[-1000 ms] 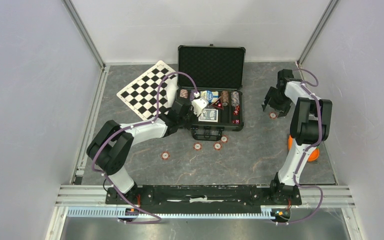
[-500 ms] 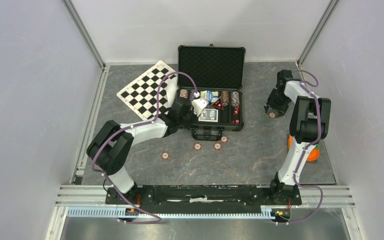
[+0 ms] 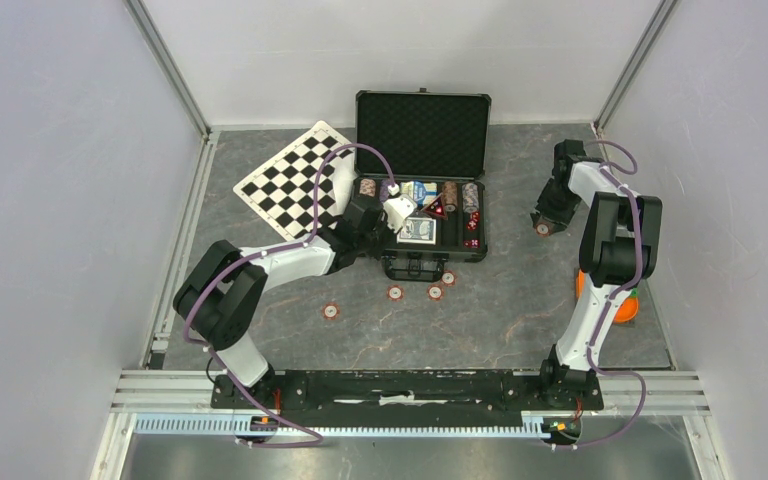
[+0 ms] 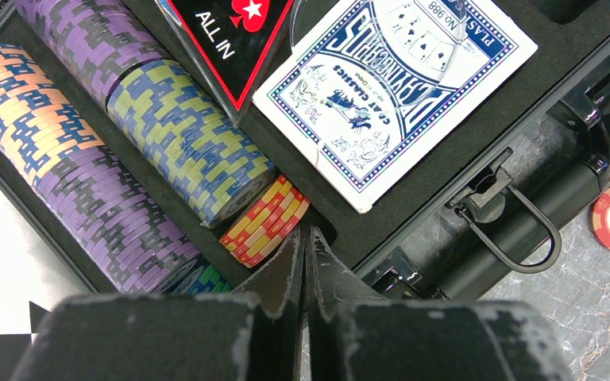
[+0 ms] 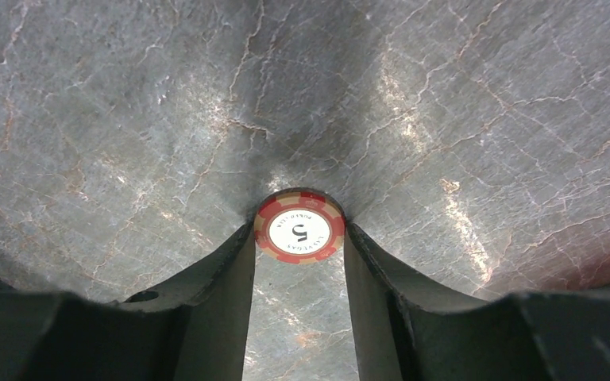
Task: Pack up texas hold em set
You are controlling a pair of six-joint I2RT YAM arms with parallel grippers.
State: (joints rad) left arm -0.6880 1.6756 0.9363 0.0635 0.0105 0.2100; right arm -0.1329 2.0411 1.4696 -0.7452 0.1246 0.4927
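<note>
Right claw (image 5: 299, 238) narrower, fingers (image 5: 234, 274) now against red chip (image 5: 299, 227).

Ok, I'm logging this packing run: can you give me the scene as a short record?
case: open, lid upright, chip rows and deck inside
left gripper: shut, empty, by the chip rows
right gripper: jaws against both sides of a red chip flat on the table, right of the case
loose chips: four on the table before the case
</note>
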